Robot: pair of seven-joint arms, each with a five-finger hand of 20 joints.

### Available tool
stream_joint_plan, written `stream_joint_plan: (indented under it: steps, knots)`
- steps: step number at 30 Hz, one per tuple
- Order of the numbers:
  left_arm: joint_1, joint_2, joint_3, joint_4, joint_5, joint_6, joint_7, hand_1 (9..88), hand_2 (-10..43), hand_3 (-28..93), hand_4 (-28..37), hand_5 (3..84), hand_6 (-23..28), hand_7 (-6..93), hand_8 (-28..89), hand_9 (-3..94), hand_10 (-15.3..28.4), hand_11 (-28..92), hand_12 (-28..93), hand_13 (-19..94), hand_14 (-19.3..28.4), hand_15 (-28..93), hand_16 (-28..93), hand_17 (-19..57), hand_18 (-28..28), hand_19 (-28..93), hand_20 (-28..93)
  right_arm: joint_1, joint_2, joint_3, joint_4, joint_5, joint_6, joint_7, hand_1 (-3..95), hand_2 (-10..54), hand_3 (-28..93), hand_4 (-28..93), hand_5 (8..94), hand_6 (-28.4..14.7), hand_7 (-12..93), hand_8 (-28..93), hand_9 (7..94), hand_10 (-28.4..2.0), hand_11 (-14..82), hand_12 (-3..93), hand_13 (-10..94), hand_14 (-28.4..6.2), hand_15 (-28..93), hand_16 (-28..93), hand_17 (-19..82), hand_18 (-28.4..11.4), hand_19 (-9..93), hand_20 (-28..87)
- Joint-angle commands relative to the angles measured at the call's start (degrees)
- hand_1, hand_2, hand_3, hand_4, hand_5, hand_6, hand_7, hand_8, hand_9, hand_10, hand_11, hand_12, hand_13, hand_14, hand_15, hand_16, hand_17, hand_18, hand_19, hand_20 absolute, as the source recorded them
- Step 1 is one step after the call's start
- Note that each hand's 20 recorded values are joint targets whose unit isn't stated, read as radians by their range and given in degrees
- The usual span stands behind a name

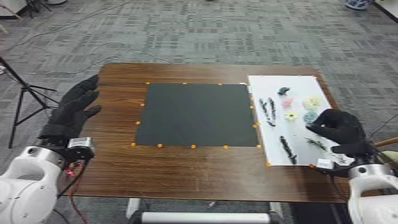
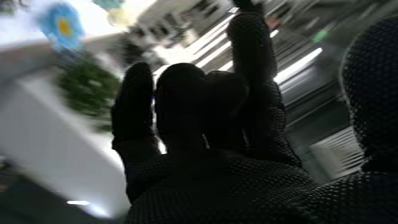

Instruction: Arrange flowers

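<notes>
Left hand (image 1: 73,106) at the table's (image 1: 169,172) left edge, fingers straight. Right hand (image 1: 342,130) near blue flower (image 1: 310,117), fingers mostly closed.

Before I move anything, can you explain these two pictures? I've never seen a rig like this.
It's a robot with two white arms ending in black-gloved hands. One picture looks down from its head; the other comes from its right wrist, up close to the glove.

A large, dark, square mat lies on the brown wooden table. On the flat white board right of it are a small pink flower, a blue flower and dark, thin stems.

The left hand is at the table's left edge, the right hand near the blue flower. Neither appears to hold anything.
</notes>
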Motion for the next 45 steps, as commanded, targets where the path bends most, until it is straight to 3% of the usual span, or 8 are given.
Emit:
stream_joint_plan:
  steps: [1,5,9,14,17,32,42,45]
  knots:
    - [0.6,0.92,-0.87,-0.33,-0.69,0.5,0.12,29.8,-9.5,61,-28.3,12.6,0.7,22.9,-12,7.0,5.9,11,21,-1,7.4,27,0,-17.2,16.9,35,10,0.4,1.2,-5.6,-1.7,-19.7,-4.0,1.2,29.1,-9.5,67,-28,57.5,-0.7,74,-22,58.4,-12.6,72.6,66.1,49,-15.7,87,44,17,-20.8,73,52]
    - [0.7,0.85,-0.85,-0.3,-0.93,0.54,0.09,29.5,-9.5,61,-28.3,12.7,0.8,22.9,-12,7.0,6.0,11,21,-1,7.5,27,0,-17.3,17.0,35,10,2.9,1.7,-7.5,-1.3,-20.4,-7.6,3.1,39.4,-9.5,48,-28,59.3,-0.5,75,-22,60.2,-12.4,72.3,66.3,50,-16.0,86,46,18,-21.0,74,52]
    - [0.2,0.97,-0.53,-0.09,-0.81,0.39,-0.07,29.3,-9.5,61,-28.3,12.9,0.8,22.8,-12,7.0,6.0,11,21,-1,7.5,27,0,-17.3,17.0,35,10,4.6,3.0,-9.1,-0.7,-22.7,-9.9,6.7,43.5,-9.5,39,-28,59.8,-0.7,75,-22,60.5,-12.5,72.0,66.7,51,-16.0,86,46,18,-21.1,74,52]
    - [0.4,1.11,-0.76,-0.25,-0.63,0.39,-0.06,28.9,-9.5,62,-28.3,12.9,0.8,22.6,-12,7.0,6.0,11,21,-1,7.5,27,0,-17.3,17.0,35,10,4.8,5.1,-10.1,-0.1,-25.7,-5.2,10.6,38.3,-9.5,49,-28,59.7,-0.7,75,-22,60.5,-12.5,71.7,67.3,51,-15.8,86,46,18,-21.0,74,51]
    - [0.9,1.09,-1.1,-0.29,-0.92,0.43,-0.17,28.7,-9.5,62,-28.3,12.9,0.8,22.6,-12,7.0,6.0,11,21,-1,7.5,27,0,-17.4,17.0,35,10,3.5,5.4,-8.5,-0.8,-25.8,-6.8,11.1,32.4,-9.5,59,-28,59.7,-0.7,75,-22,60.5,-12.5,71.7,67.4,51,-15.8,86,46,18,-21.0,74,51]
    - [0.3,1.8,-1.1,-0.11,-1.32,0.82,-0.04,28.4,-9.5,62,-28.3,13.1,0.8,22.5,-12,7.2,6.1,12,21,-1,7.7,27,0,-17.5,17.1,35,10,5.2,5.6,-10.9,1.1,-25.8,-13.8,12.0,36.1,-9.5,53,-28,59.7,-0.7,75,-22,60.0,-12.2,71.1,66.3,50,-15.8,85,45,17,-20.8,73,50]
    - [0.2,2.14,-1.03,-0.19,-1.46,0.89,0.1,28.0,-9.5,63,-28.3,13.2,0.8,22.4,-12,7.2,6.1,12,21,-1,7.7,27,0,-17.6,17.1,34,10,8.6,6.0,-14.7,3.0,-27.8,-18.5,15.0,28.9,-9.5,64,-28,58.7,-0.7,72,-22,58.3,-12.5,70.0,64.4,50,-15.4,83,42,16,-20.7,72,50]
    - [0.3,2.25,-1.13,-0.28,-1.56,0.97,0.34,28.0,-9.5,63,-28.3,13.2,0.8,22.3,-12,7.2,6.1,12,20,-1,7.7,27,0,-17.6,17.1,35,10,9.2,5.7,-15.3,2.7,-28.5,-20.4,15.8,20.9,-9.5,76,-28,58.9,-0.6,72,-22,58.4,-12.5,70.1,63.8,50,-15.3,83,42,16,-20.7,72,50]
